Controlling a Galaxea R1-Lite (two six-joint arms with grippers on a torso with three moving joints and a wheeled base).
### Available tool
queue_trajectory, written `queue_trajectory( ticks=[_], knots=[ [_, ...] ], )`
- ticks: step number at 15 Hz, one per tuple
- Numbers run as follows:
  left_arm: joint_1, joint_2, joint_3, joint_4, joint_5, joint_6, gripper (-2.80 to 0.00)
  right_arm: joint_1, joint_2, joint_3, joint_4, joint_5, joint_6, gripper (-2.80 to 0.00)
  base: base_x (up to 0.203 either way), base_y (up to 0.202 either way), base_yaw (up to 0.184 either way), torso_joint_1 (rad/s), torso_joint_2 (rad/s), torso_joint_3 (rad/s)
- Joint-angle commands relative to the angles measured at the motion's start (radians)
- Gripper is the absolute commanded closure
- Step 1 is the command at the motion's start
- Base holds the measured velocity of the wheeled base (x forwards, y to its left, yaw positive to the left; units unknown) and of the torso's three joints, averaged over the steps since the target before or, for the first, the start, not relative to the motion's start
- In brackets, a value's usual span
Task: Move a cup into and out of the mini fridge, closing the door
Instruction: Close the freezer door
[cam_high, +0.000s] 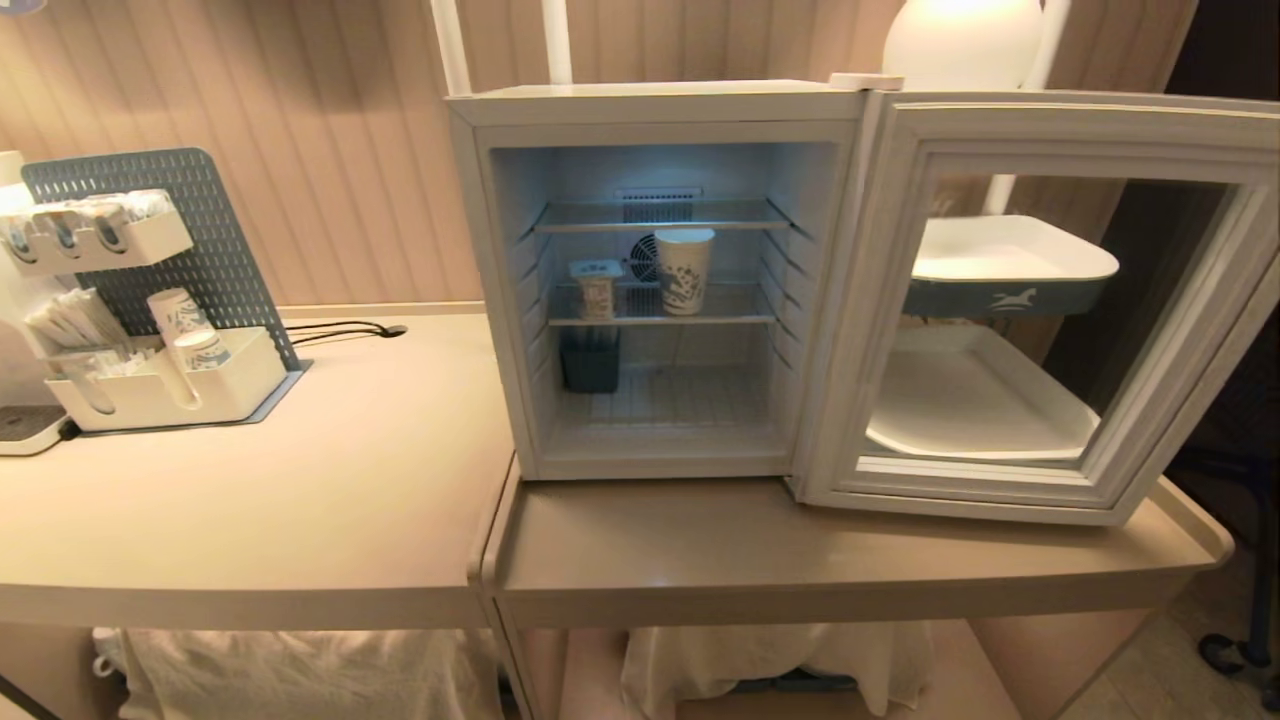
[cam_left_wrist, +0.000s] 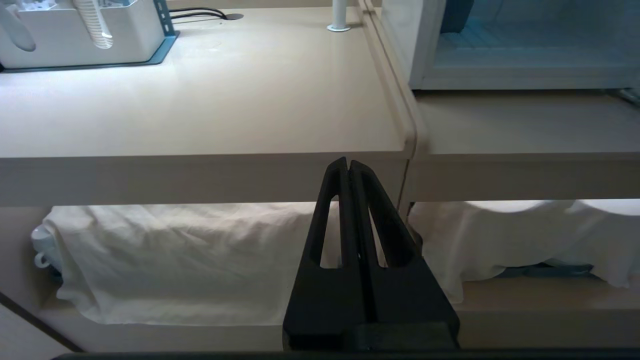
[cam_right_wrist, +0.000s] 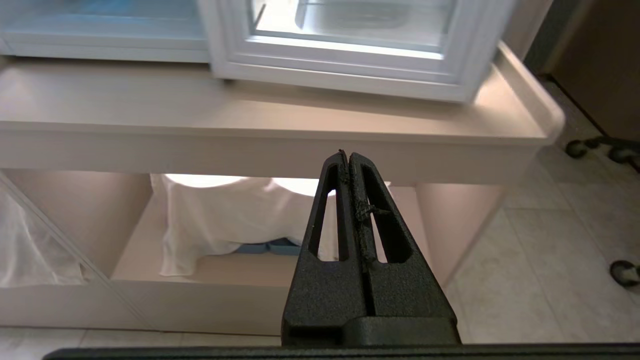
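Note:
The mini fridge (cam_high: 660, 105) stands on the beige counter (cam_high: 800, 560) with its interior lit. Its door (cam_high: 960, 490) is swung wide open to the right, a white frame around clear glass. On the middle wire shelf sits the cup (cam_high: 595, 288), a tall patterned paper one, beside a small box with a flat top. Neither arm appears in the head view. My left gripper (cam_left_wrist: 348, 162) is shut and empty, held low in front of the table edge. Below the counter edge under the door (cam_right_wrist: 350, 75), my right gripper (cam_right_wrist: 347, 156) is likewise shut with nothing in it.
A white organiser (cam_high: 160, 390) with stacked paper cups and a blue pegboard stands at the left of the table. A dark bin (cam_high: 590, 365) sits on the fridge floor. White cloth (cam_left_wrist: 175, 260) covers the shelf below. Chair castors (cam_right_wrist: 622, 272) rest on the floor at right.

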Motion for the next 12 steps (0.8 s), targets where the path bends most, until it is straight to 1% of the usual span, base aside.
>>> queue_trajectory(
  ticks=[1,12],
  knots=[
    [0.000,0.000,0.001,-0.001,0.000,0.000,0.00,0.000,0.002,0.000,0.001,0.000,-0.001,0.00,0.000,-0.196,0.000,0.002,0.00,0.004],
    [0.000,0.000,0.003,-0.006,0.000,-0.011,0.00,0.000,0.002,0.000,0.001,0.000,-0.001,0.00,0.000,-0.195,-0.001,0.002,0.00,0.004]
  ],
)
